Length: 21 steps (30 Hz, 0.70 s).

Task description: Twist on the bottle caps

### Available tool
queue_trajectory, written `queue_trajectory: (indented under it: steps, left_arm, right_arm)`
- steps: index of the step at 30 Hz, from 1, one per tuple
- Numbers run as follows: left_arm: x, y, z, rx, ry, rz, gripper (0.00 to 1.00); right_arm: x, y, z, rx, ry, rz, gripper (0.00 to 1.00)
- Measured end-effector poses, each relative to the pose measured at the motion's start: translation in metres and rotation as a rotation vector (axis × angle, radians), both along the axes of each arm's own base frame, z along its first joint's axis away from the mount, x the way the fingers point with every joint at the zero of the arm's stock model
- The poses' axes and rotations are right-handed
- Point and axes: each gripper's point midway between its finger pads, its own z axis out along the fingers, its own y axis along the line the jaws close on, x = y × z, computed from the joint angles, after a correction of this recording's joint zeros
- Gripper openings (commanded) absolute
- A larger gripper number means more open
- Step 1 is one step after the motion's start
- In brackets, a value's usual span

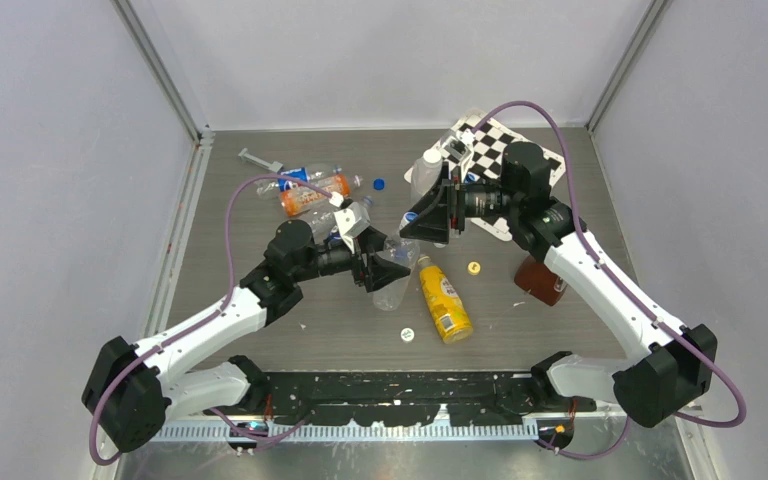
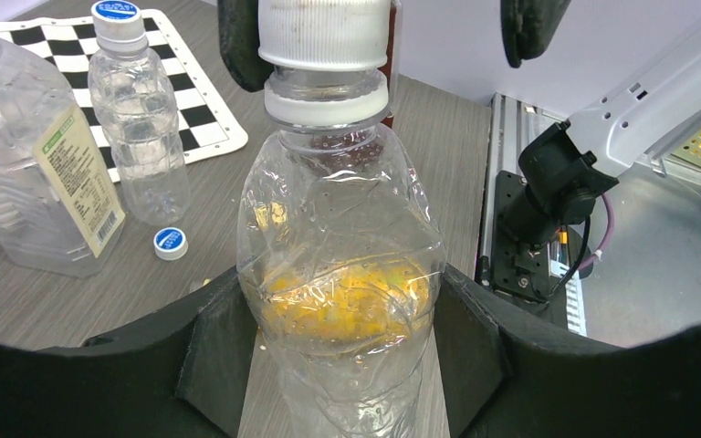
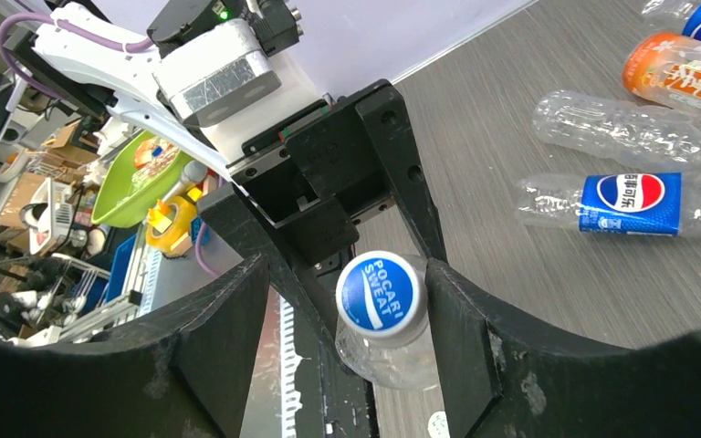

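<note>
My left gripper (image 2: 342, 356) is shut on a clear bottle (image 2: 342, 255), gripping its body and holding it up off the table. A white-sided bottle cap (image 2: 324, 32) with a blue top (image 3: 381, 290) sits on its neck. My right gripper (image 3: 347, 338) stands open around that cap. One of its pads (image 3: 461, 338) touches the cap's side and the other stands apart from it. In the top view the two grippers (image 1: 375, 265) (image 1: 425, 215) meet over the table's middle.
A wide labelled bottle (image 2: 27, 173) and a slim capped bottle (image 2: 137, 119) stand by the checkered mat (image 2: 201, 100), with a loose blue-topped cap (image 2: 171, 243) beside them. A yellow bottle (image 1: 444, 300), a yellow cap (image 1: 474, 267), a white cap (image 1: 407, 334) and Pepsi bottles (image 3: 639, 203) lie around.
</note>
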Motion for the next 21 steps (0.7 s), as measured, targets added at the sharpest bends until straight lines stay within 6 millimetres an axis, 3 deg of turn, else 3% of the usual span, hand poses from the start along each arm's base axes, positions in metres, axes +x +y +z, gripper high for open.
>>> queue_trajectory:
  steps: [11,17,21]
  left_arm:
    - [0.006,0.005,-0.002,0.010,0.010,0.046,0.00]
    - [0.017,0.011,-0.008,0.032,0.024,0.108,0.00]
    - [0.020,0.014,-0.010,0.043,0.020,0.122,0.00]
  right_arm:
    - [-0.001,-0.011,-0.006,-0.050,-0.030,-0.058,0.68]
    - [-0.014,-0.020,-0.017,-0.114,0.010,-0.066,0.64]
    - [-0.017,-0.027,-0.007,-0.130,-0.005,-0.117,0.60]
